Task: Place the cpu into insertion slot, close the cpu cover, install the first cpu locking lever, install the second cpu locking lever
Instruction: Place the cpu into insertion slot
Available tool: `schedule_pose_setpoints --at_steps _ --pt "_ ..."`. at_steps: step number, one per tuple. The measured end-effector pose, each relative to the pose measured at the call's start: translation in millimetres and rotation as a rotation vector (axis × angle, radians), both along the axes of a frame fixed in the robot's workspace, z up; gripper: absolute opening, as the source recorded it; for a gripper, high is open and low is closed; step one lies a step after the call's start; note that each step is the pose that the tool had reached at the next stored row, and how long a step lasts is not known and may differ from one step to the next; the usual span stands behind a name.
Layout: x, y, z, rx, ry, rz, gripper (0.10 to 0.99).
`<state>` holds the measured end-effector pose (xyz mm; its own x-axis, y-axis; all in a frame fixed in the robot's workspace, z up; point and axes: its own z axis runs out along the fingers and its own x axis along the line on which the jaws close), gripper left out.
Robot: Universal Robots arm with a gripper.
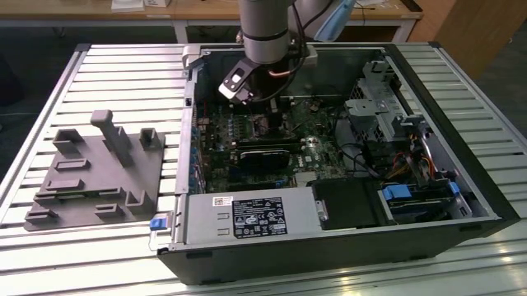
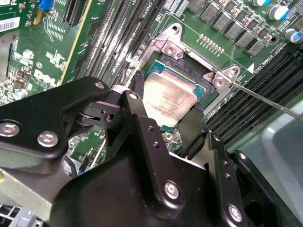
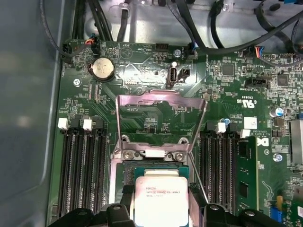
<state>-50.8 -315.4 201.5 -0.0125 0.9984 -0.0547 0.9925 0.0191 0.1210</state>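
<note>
In both wrist views the cpu (image 2: 166, 100) (image 3: 161, 195), a silvery square chip, sits between my black fingers (image 2: 191, 126), which press on two opposite edges. It hangs just over the insertion slot (image 2: 188, 72) (image 3: 137, 171), whose black rim shows past the chip's teal edge. The cpu cover (image 3: 124, 124), a thin metal frame, stands tilted open behind the slot. A thin locking lever (image 2: 266, 98) sticks out beside the slot. In the exterior view my gripper (image 1: 251, 102) reaches down into the open computer case over the green board.
Rows of black memory slots (image 3: 85, 161) flank the insertion slot on both sides. A black heatsink block (image 1: 268, 154), a grey power supply box (image 1: 247, 216) and a drive cage (image 1: 379, 111) stand inside the case. A grey fixture plate (image 1: 91, 179) lies at the exterior view's left.
</note>
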Motion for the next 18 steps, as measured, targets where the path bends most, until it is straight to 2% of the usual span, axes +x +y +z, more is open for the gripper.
schedule_pose_setpoints --at_steps 8,11,18 --pt "-0.8 1.5 -3.4 0.002 0.0002 -0.006 0.537" --pt "-0.9 1.5 -3.5 0.015 0.0002 -0.007 0.537" --pt "-0.8 1.6 -5.7 0.017 0.0 -0.006 0.537"
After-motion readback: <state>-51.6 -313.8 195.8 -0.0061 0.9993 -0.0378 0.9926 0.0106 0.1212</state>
